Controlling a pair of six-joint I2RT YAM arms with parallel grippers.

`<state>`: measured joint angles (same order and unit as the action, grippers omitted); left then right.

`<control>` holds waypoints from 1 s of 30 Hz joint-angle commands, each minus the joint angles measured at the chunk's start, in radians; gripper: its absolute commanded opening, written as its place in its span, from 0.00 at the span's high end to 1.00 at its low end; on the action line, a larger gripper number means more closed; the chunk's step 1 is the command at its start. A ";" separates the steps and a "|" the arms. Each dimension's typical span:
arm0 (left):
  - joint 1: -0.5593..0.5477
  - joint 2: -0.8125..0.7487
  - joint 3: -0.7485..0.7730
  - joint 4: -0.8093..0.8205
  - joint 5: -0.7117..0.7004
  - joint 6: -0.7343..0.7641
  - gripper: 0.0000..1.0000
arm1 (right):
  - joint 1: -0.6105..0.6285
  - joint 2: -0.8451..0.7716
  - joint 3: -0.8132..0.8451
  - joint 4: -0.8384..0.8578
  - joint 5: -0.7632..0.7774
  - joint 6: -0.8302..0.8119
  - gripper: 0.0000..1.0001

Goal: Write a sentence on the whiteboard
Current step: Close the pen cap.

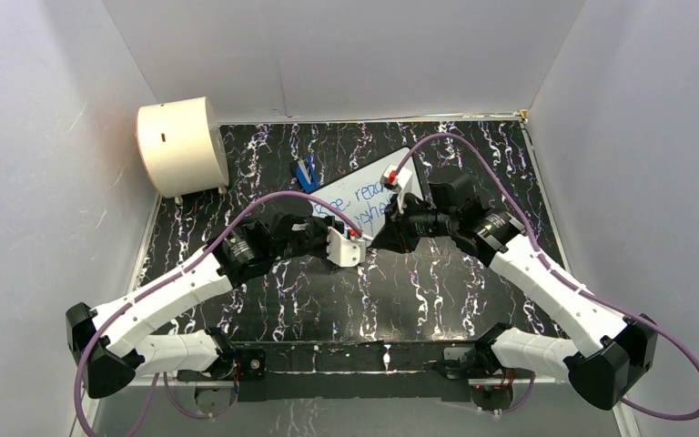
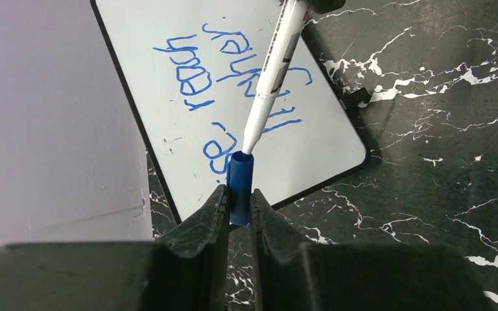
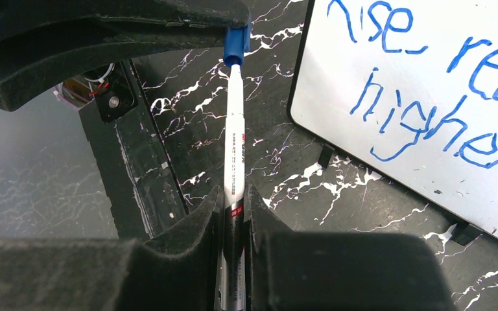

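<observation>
Writing part looks done to me. The whiteboard (image 1: 364, 196) lies flat on the black marbled table (image 1: 473, 300), upper middle of the overhead view and turned at an angle. The sentence (image 3: 428, 97) is on it in blue, two lines: "Rise reach" over "higher". The cream drum (image 1: 180, 146) sits well apart in the upper left and has no part in this.

So the step in hand is, I'd say, putting the cap back on the pen.

The right gripper (image 3: 233, 201) is pinched tight on the barrel of the marker (image 3: 234, 129), with the pen running straight up the middle of its wrist view. The left gripper (image 2: 238, 197) is closed almost all the way on the blue cap (image 2: 240, 175). It holds the cap upright at the lower middle of its own view, open mouth facing the pen. The marker's tip sits right at that mouth — touching the rim or just inside, I can't quite tell from either wrist camera. Both arms meet near the board in the middle of the overhead view.

The next move calls for pushing the two together along the pen's own line until the cap seats. Both grips need to stay firm, and the tip has to stay centred in the opening — if it goes in crooked I'd expect it to jam on the rim or smear ink. After that, the capped marker just needs setting down somewhere off the lettering.
</observation>
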<state>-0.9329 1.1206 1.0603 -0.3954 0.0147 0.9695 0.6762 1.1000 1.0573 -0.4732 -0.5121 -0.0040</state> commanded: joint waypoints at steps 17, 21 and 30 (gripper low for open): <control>-0.092 -0.017 0.019 -0.003 0.103 0.074 1.00 | -0.002 0.074 0.076 0.016 -0.108 -0.021 1.00; -0.107 -0.020 0.025 -0.005 0.149 0.073 1.00 | -0.001 0.086 0.071 0.035 -0.151 -0.026 1.00; -0.156 0.016 0.078 0.018 0.216 0.068 1.00 | 0.000 0.136 0.075 0.079 -0.179 -0.005 1.00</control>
<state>-1.0264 1.1297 1.0668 -0.4805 0.0517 1.0374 0.6724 1.2304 1.0916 -0.5304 -0.6769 -0.0143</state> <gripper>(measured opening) 0.121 0.206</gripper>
